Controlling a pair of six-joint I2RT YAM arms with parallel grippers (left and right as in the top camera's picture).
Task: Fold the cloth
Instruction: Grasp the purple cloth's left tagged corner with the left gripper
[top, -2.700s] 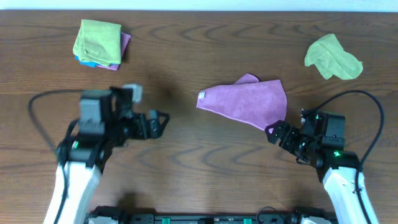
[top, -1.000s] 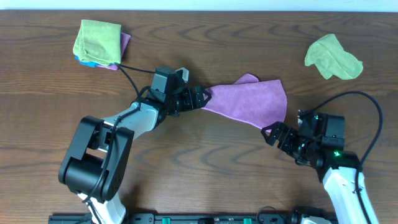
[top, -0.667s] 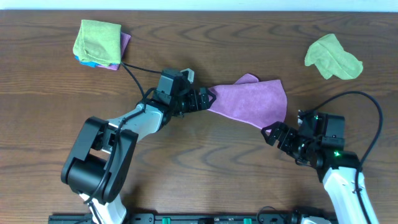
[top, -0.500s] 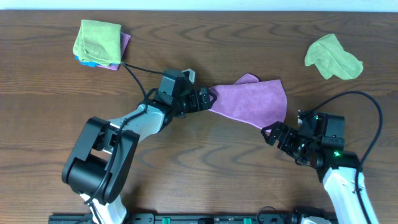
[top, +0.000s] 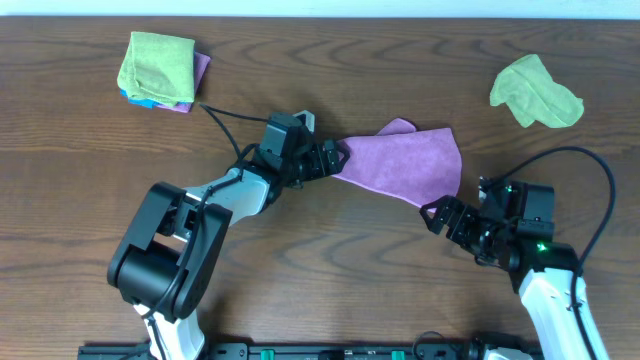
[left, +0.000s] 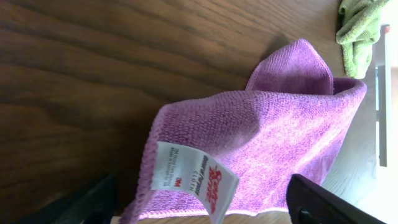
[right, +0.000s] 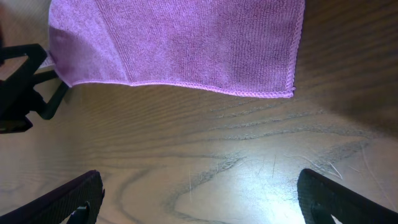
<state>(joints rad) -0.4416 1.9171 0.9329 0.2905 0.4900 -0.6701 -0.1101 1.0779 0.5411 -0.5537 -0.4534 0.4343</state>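
Table: dark wood-grain table (top: 300, 270) fills the overhead view, with glare across it in your right wrist view.
Wall: a thin strip of pale wall (top: 320, 8) runs along the table's far edge.
Far left: a stack of folded cloths (top: 160, 70), green on top with purple and blue beneath, sits near the back corner.
Left gripper: your left gripper (top: 338, 158) is spread wide, its fingers (left: 93, 200) to either side of the cloth's left corner and clamping nothing.
Centre: the purple cloth (top: 405, 165) lies mid-table, loosely doubled, its white tag (left: 196, 177) at the corner between your left fingers.
Right gripper: your right gripper (top: 432, 213) also gapes wide and holds nothing, just short of the cloth's near right corner.
Far right: a crumpled green cloth (top: 535, 92) lies well apart.
Change: 2.7 seconds ago your left arm was drawn back on the left side, far from the cloth; it has since reached across to the tagged corner. The right arm has barely shifted, and the cloth keeps its shape.
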